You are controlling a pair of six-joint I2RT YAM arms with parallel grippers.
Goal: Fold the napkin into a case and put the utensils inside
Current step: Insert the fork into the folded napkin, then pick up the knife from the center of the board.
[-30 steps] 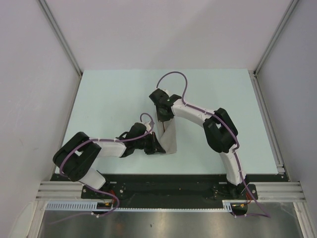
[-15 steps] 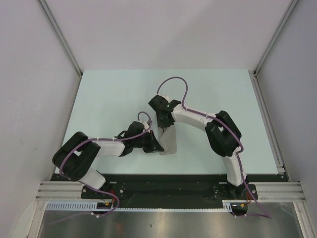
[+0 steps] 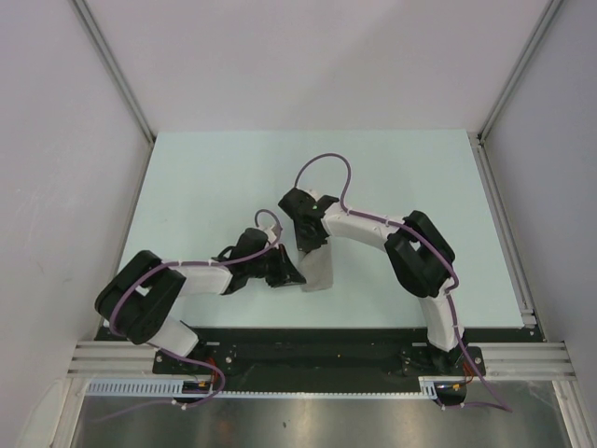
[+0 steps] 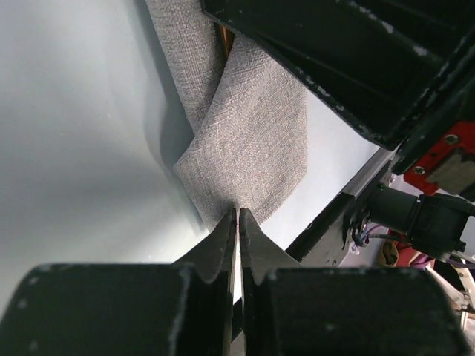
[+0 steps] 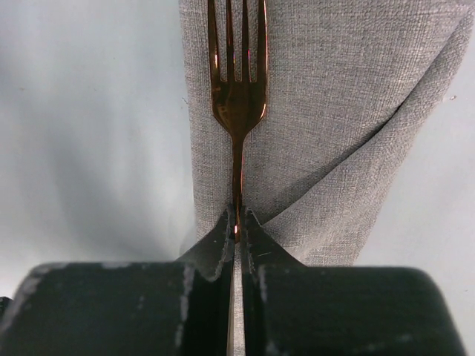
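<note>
Overhead first: grey-beige woven cloth napkin (image 3: 319,269), folded to a narrow oblong, is seen lying mid-front on the pale-green flat table (image 3: 205,177), betw. the two arms. Left gripper (image 3: 289,273) is set at its left edge; right gripper (image 3: 308,247) is over its far end. No utensil can be made out from here.

Left wrist view: left gripper (image 4: 237,216) jaws are pressed almost together, only a hairline slit, w/ the napkin (image 4: 252,141) edge nipped at the tips. A diagonal flap is seen folded across the strip.

Right wrist view: right gripper (image 5: 237,222) is clamped tight on the thin handle of the shiny copper-orange metal fork (image 5: 237,96), tines pointing away, laid along the napkin (image 5: 334,89) nr its left edge. The black utensil isn't seen in any view.

Handling, as judged: cloth is soft, limp, light. It'd drag or unfold if tugged, so it's best pinned at an edge or corner. Fork is stiff, light, polished, prob. slippery. The narrow handle may pivot in the pads, so a hold nearer the neck is advised.
</note>
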